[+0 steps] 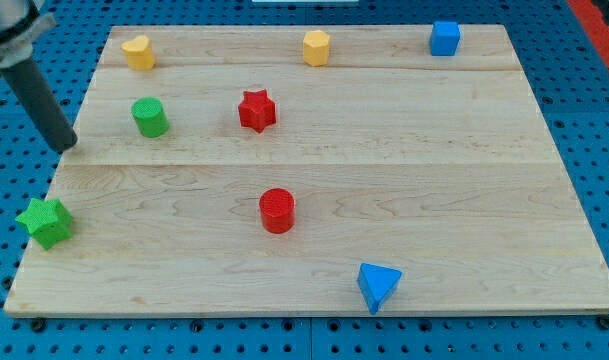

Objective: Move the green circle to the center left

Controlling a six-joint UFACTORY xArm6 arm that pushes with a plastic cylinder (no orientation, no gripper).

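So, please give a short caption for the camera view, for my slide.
My tip rests at the board's left edge, left of the green circle, apart from it.

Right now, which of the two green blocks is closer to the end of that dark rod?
The green star, below my tip in the view, near the board's left edge. The green circle lies farther off, at the view's upper left.

Counter (404, 180) bare left of green circle (150, 117); red star (256, 110) stands near on its right.
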